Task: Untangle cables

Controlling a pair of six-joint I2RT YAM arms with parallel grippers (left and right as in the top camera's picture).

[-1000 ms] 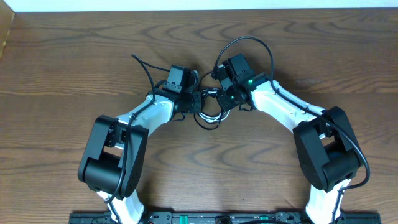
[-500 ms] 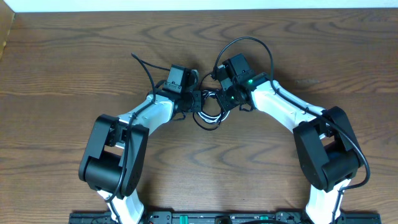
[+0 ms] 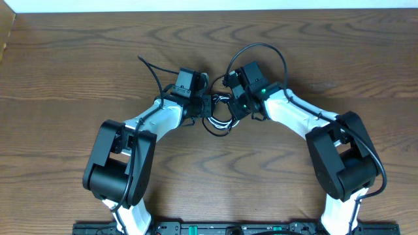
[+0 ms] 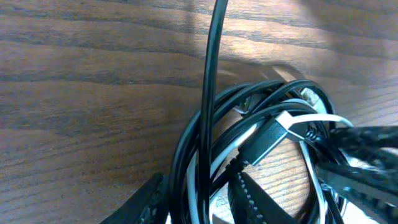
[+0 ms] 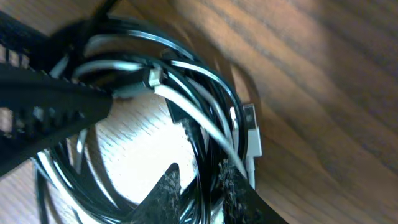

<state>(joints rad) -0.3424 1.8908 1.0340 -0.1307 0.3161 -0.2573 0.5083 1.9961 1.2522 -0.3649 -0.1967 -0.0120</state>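
**Cables (image 3: pixel 219 119) may pull into a tighter knot**

The black and white cables lie in one small looped bunch on the counter (image 3: pixel 78 65), in the middle between the two arms. The left claw (image 4: pixel 199 199) is partly closed and pinches a few strands. The right claw (image 5: pixel 199 190) is closed more narrowly on black strands (both bite the same bunch). If they pull apart now, the loops could cinch tight, or a small plug (image 5: pixel 250 134) could catch inside a loop. The claws sit very near each other and could bump. The right arm's thick black wire (image 3: pixel 264 45) arcs close by and could snag.
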